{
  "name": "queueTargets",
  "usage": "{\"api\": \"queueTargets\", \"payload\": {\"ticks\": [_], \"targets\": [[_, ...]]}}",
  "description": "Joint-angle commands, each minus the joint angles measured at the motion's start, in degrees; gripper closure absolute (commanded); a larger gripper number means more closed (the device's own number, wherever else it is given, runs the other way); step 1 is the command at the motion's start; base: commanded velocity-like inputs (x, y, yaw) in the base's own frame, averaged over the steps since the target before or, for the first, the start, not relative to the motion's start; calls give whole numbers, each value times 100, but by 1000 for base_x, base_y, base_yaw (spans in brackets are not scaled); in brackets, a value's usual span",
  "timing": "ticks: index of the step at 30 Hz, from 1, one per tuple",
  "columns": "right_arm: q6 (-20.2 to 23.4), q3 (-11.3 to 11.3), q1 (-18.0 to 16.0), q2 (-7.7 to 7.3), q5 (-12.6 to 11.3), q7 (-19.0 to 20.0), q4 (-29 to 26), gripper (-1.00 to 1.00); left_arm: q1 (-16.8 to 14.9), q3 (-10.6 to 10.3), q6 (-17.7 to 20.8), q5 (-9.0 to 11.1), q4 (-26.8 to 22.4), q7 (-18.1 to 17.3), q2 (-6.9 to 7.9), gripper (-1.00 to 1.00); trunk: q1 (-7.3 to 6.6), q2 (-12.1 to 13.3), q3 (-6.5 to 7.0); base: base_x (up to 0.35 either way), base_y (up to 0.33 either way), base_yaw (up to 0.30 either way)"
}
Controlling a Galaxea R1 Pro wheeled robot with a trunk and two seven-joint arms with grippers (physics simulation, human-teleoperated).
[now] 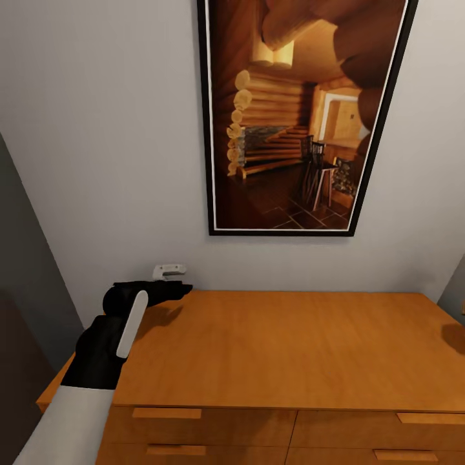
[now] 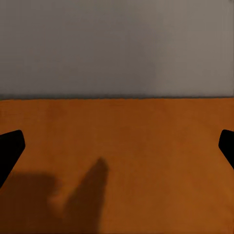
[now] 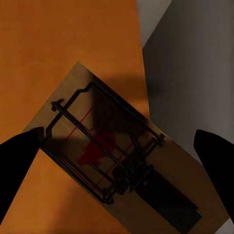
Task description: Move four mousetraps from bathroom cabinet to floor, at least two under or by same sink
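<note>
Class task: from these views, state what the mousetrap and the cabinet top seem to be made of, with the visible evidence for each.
The mousetrap: apparently a tan wooden board, matte, carrying dark, probably metal wire with a coiled spring. The cabinet: looks like orange-brown wood or veneer, smooth with a soft sheen and faint grain; a render cannot settle which.

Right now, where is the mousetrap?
In the right wrist view, the mousetrap is held between the right gripper fingers, above the cabinet top's edge.

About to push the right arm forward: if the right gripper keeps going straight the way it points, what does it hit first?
Most likely the cabinet top: the mousetrap is already held between the fingers of the right gripper, above the edge of the cabinet. How far off the top is, I cannot judge.
</note>
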Motion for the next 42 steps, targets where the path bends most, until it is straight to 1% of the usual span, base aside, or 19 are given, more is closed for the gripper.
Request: {"api": "queueTargets", "payload": {"ticks": [1, 7, 12, 14, 16, 22, 33, 36, 37, 38, 40, 42], "targets": [[13, 17, -9, -3, 57, 57, -3, 100, -5, 9, 26, 37, -5, 24, 1, -100, 0, -4, -7, 0, 0, 0], [11, 9, -9, 9, 57, 61, -2, 100, -5, 191, 31, 44, 6, 22, 7, -100, 0, -4, -7, 0, 0, 0], [18, 7, -9, 12, 57, 69, -2, 100, -5, 449, 38, 36, 18, 26, 22, -100, 0, -4, -7, 0, 0, 0], [19, 8, -9, 13, 57, 87, -2, 100, -5, 586, 38, 34, 19, 27, 22, -100, 0, -4, -7, 0, 0, 0], [19, 8, -9, 15, 57, 97, -2, 100, -5, 643, 40, 33, 22, 34, 20, -100, 0, -4, -7, 0, 0, 0], [22, 8, -9, 23, 50, 119, -2, 100, -5, 700, 44, 32, 28, 50, 25, -100, 0, -4, -7, 0, 0, 0], [20, 0, -9, 14, 39, 135, -2, 100, -5, 727, 48, 32, 31, 74, 15, -100, 0, -4, -7, 0, 0, 0], [19, -1, -9, 13, 39, 134, -2, 100, -5, 812, 61, 32, 68, 279, 12, -100, 0, -4, -7, 0, 0, 0], [19, 1, -9, 13, 39, 131, -2, 100, -5, 949, 69, 32, 92, 516, 7, -100, 0, -4, -7, 0, 0, 0], [19, 2, -9, 13, 39, 130, -2, 100, -5, 1044, 72, 32, 103, 668, 4, -100, 0, -4, -7, 0, 0, 0], [19, 6, -9, 18, 39, 127, -2, 100, -5, 1408, 80, 58, 126, 1428, -24, -100, 0, -4, -7, 0, 0, 0], [19, 6, -9, 20, 39, 127, -2, 100, -5, 1518, 80, 81, 132, 1812, -64, -100, 0, -4, -7, 0, 0, 0]]}}
